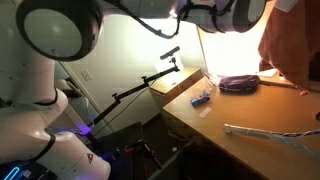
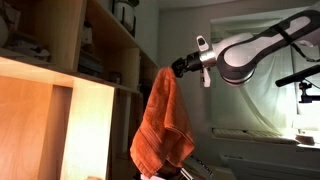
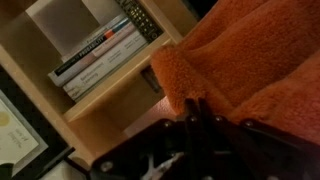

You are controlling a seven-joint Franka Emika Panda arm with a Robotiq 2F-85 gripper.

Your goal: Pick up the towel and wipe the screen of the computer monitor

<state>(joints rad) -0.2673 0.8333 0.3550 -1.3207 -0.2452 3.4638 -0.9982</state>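
An orange towel [image 2: 163, 125] hangs from my gripper [image 2: 178, 67] high in the air beside a wooden shelf unit. In the wrist view the towel [image 3: 245, 60] fills the upper right and my gripper's fingers [image 3: 196, 108] are shut on its edge. In an exterior view the towel [image 1: 290, 40] shows at the top right above the desk. No computer monitor screen shows clearly in any view.
A wooden shelf unit [image 2: 70, 90] with books [image 3: 100, 55] stands next to the towel. A wooden desk [image 1: 250, 115] carries a dark pouch [image 1: 238, 83], a small blue object [image 1: 201, 98] and a racket-like object [image 1: 275, 134]. A black stand arm [image 1: 150, 80] reaches toward the desk.
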